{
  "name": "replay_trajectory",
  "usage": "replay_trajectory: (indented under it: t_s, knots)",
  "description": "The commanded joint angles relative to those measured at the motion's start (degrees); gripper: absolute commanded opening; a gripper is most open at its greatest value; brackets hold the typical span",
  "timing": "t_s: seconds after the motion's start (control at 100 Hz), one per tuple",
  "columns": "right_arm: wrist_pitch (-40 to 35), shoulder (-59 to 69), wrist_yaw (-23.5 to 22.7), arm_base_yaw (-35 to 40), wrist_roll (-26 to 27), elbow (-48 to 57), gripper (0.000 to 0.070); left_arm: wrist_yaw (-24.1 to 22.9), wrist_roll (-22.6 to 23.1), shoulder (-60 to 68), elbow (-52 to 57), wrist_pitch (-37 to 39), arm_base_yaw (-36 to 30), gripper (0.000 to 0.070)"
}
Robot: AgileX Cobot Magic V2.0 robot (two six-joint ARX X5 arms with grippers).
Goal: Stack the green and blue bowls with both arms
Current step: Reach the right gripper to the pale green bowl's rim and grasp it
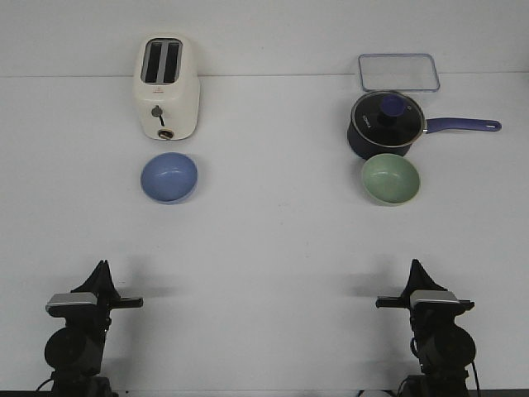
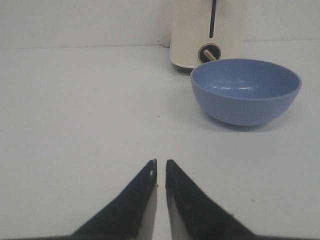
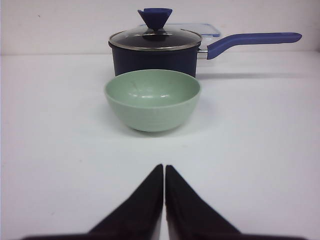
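The periwinkle blue bowl [image 1: 169, 178] stands upright and empty at the left of the white table, just in front of a toaster; it also shows in the left wrist view [image 2: 246, 91]. The pale green bowl [image 1: 390, 179] stands upright and empty at the right, just in front of a navy pot; it also shows in the right wrist view [image 3: 152, 99]. My left gripper [image 1: 102, 266] is shut and empty, well short of the blue bowl; it also shows in the left wrist view [image 2: 160, 163]. My right gripper [image 1: 414, 265] is shut and empty, well short of the green bowl; it also shows in the right wrist view [image 3: 164, 167].
A cream toaster [image 1: 166, 87] stands behind the blue bowl. A dark navy pot with a glass lid [image 1: 386, 124] stands behind the green bowl, its blue handle [image 1: 463, 126] pointing right. A clear rectangular container lid [image 1: 398, 72] lies at the back right.
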Motion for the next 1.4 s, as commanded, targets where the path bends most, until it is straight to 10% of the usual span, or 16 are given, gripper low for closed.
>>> replay_trajectory:
  t_s: [0.0,0.7,1.28,1.39]
  knots:
    - [0.6,0.0,0.0,0.1,0.5,-0.1,0.0010,0.1,0.1,-0.1,-1.1,0.8,0.0,0.0015]
    - [0.7,0.0,0.0,0.1,0.8,-0.1,0.0010,0.1,0.1,-0.1,-1.1,0.8,0.0,0.0015]
    - [-3.1,3.5,-4.1,0.1,24.7,10.4,0.0003,0.1,0.1,-0.1,-1.1,0.8,0.0,0.0015]
    - [-8.8,13.5,-2.2,0.1,20.2,20.6,0.0171,0.1,0.1,-0.1,-1.1,0.8,0.0,0.0015]
